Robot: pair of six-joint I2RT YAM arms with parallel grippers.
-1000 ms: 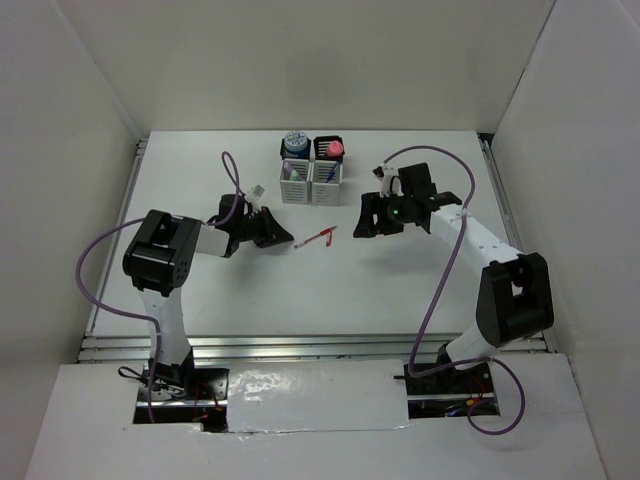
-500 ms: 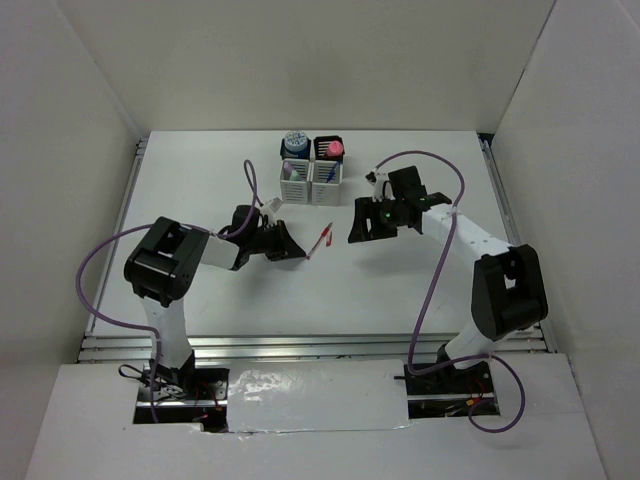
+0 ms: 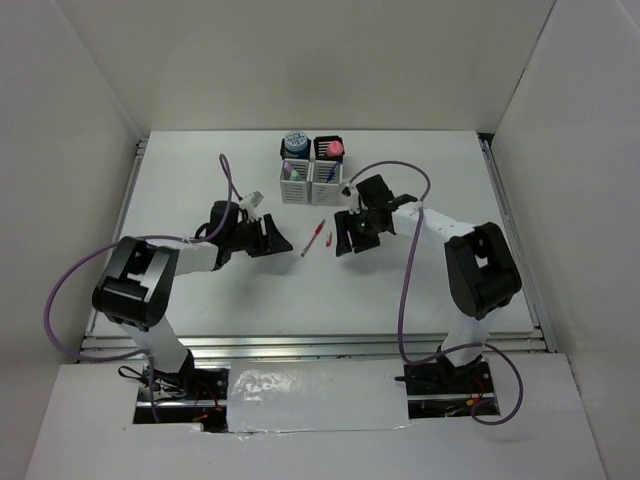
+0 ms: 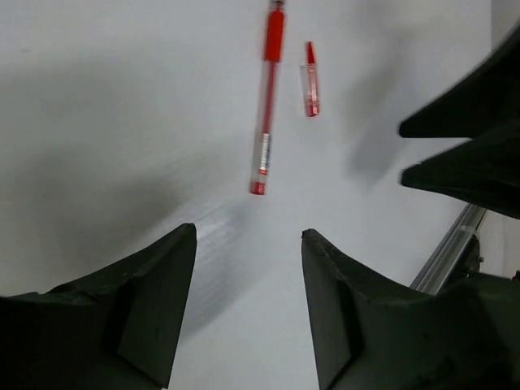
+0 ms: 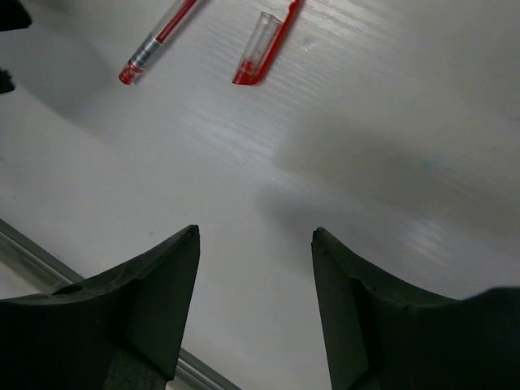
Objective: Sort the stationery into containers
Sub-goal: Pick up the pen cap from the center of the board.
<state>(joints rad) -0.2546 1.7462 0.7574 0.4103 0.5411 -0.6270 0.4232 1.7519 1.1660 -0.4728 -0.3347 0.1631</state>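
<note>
Red pen (image 4: pixel 266 122) lies between both parted jaws.

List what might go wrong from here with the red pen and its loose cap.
1. The left gripper and the right gripper both stand open, facing each other close on either side of the red pen. If both reach in together, they may collide.
2. The cap lies apart from the pen, small and flat on the table. Fingers may push it away, or it may be left behind.

Clear above red pen (image 4: pixel 266 122), cap (image 4: pixel 310 79); left gripper (image 4: pixel 248 231), right gripper (image 5: pixel 256 231) flank them.
</note>
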